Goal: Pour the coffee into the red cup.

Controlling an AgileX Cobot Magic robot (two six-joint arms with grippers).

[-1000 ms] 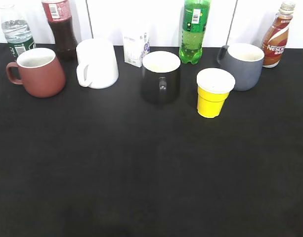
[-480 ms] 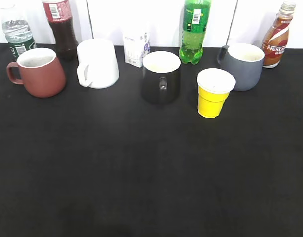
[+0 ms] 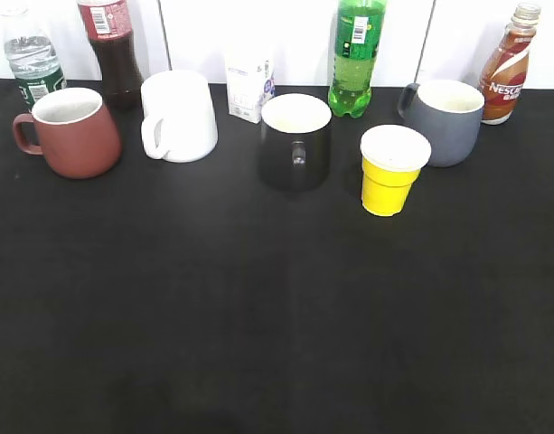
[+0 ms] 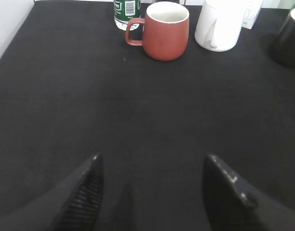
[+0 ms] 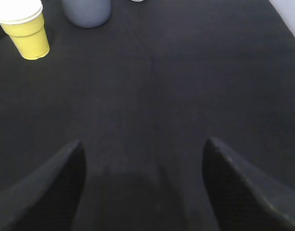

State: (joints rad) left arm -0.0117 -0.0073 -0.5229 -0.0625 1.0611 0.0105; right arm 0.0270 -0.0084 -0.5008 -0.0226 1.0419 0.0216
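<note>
The red cup [image 3: 73,133] stands upright at the back left of the black table, handle to the left; it also shows in the left wrist view [image 4: 166,30]. The coffee bottle [image 3: 506,63], brown with a Nescafe label, stands at the back right corner. My left gripper [image 4: 152,163] is open and empty, well in front of the red cup. My right gripper [image 5: 143,147] is open and empty over bare table, in front of the coffee bottle. Neither gripper shows in the exterior view.
Along the back stand a water bottle [image 3: 28,56], a dark drink bottle [image 3: 111,50], a white mug [image 3: 177,116], a small carton [image 3: 248,88], a black mug [image 3: 295,142], a green bottle [image 3: 355,56], a yellow cup [image 3: 390,170] and a grey mug [image 3: 446,120].
</note>
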